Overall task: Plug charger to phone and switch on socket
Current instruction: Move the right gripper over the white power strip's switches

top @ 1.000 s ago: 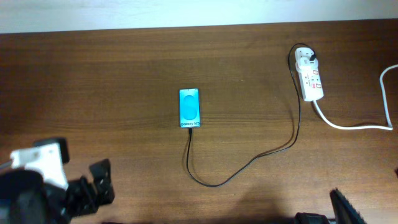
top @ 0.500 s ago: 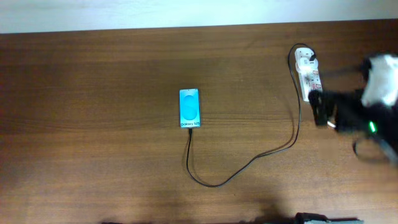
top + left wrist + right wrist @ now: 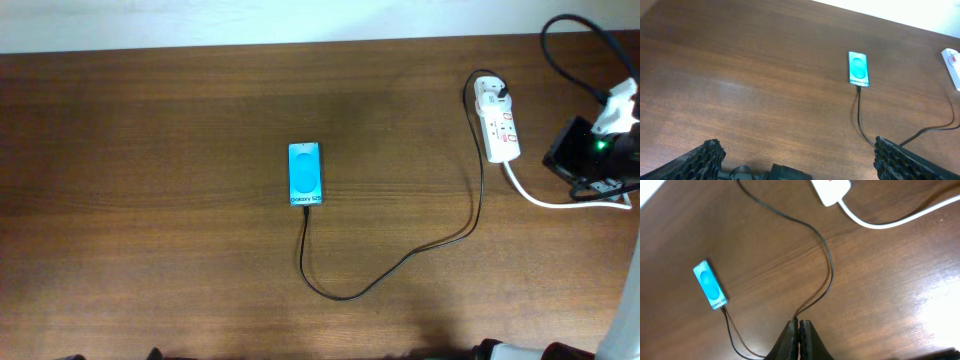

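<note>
The table [image 3: 150, 200] is dark brown wood with a fine grain running side to side. Along its far edge a pale wall [image 3: 250, 20] begins. In the right wrist view a soft glare lies on the wood to the lower right of the fingers.

The left end effector [image 3: 796, 145] is spread wide. Its two ribbed black fingers [image 3: 707, 157] sit at the bottom corners of its own view, with wood and a black object between them. Ahead of it and somewhat to its right the phone [image 3: 858, 69] lies flat, cyan screen up. The charger [image 3: 860, 117] leaves the phone's near edge as a thin black cable, runs toward the end effector, then bends off to the right. Farther right, at the view's edge, one end of the socket [image 3: 952, 60] shows.

The right end effector [image 3: 799, 325] is pinched narrow, its fingers pressed together with nothing visibly held. The charger's cable runs across the wood beyond the tips and passes out of sight behind them. The phone lies ahead and to the left of this end effector. The socket's end is ahead at the top edge, and its thick white cord [image 3: 890, 220] trails away to the right.

From overhead, the right arm [image 3: 595, 155], showing a green light, stands just right of the socket. The socket is a white strip with red marks, and the charger's dark plug sits in its far end.
</note>
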You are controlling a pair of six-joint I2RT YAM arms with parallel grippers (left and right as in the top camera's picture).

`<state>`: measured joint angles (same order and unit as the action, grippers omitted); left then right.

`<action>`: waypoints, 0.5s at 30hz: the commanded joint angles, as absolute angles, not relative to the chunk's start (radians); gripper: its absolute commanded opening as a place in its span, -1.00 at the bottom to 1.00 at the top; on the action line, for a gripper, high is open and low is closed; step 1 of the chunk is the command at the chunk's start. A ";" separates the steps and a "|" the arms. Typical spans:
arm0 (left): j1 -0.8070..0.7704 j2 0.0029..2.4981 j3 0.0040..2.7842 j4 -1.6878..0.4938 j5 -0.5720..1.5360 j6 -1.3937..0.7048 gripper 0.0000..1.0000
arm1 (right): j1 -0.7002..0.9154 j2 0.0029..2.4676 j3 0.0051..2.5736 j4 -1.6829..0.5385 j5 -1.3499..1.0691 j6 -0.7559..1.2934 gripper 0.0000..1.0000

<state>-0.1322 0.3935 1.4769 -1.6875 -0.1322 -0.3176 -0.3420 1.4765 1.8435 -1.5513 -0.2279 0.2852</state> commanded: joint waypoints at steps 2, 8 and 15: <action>-0.133 0.391 1.472 -1.688 -0.144 -0.332 0.99 | -0.349 1.526 1.846 -1.533 -0.223 0.395 -0.92; -0.133 0.391 1.472 -1.688 -0.144 -0.332 0.99 | -0.349 1.819 1.846 -1.379 -0.282 0.515 -0.91; -0.133 0.391 1.472 -1.688 -0.144 -0.332 0.99 | -0.349 2.029 1.846 -1.067 -0.279 0.677 -0.91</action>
<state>-0.1322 0.3935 1.4761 -1.6875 -0.1322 -0.3176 -0.3462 1.9919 1.8416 -1.1202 -0.2779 0.6159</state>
